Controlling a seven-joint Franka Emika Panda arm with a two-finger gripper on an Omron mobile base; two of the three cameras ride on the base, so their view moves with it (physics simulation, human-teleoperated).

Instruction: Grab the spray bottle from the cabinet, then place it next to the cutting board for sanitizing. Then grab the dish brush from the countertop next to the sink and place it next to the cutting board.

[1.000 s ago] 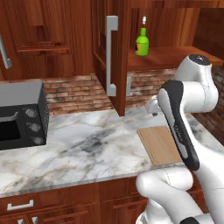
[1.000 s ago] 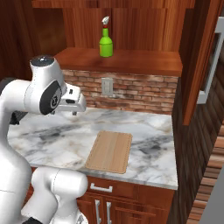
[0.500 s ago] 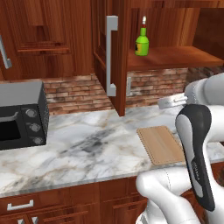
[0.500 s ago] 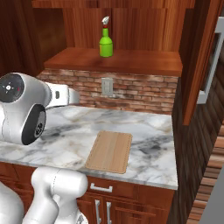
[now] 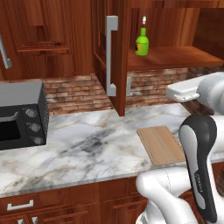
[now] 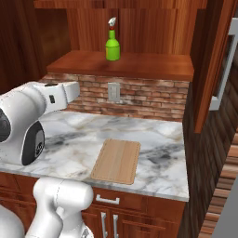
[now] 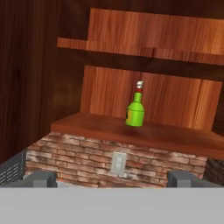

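The spray bottle (image 5: 141, 41) (image 6: 112, 45) (image 7: 135, 111), green with a white red-tipped top, stands upright on the bare shelf of the open wooden cabinet (image 5: 175, 57) (image 6: 139, 65) (image 7: 109, 127). My gripper (image 7: 111, 179) is open, its fingertips (image 7: 40, 178) wide apart, below the shelf and well short of the bottle, facing it. The white hand (image 5: 183, 91) (image 6: 62, 91) hovers above the counter. The tan cutting board (image 5: 161, 144) (image 6: 117, 160) lies flat on the marble near the front edge. The dish brush is out of view.
The cabinet door (image 5: 114, 57) with its grey bar handle stands open left of the shelf. A dark microwave (image 5: 19, 113) sits at the counter's left. A wall outlet (image 6: 114, 91) (image 7: 118, 162) is set in the brick backsplash under the shelf.
The arm has swung and risen, so the hand now points level toward the cabinet. The bottle and the cutting board have not moved.
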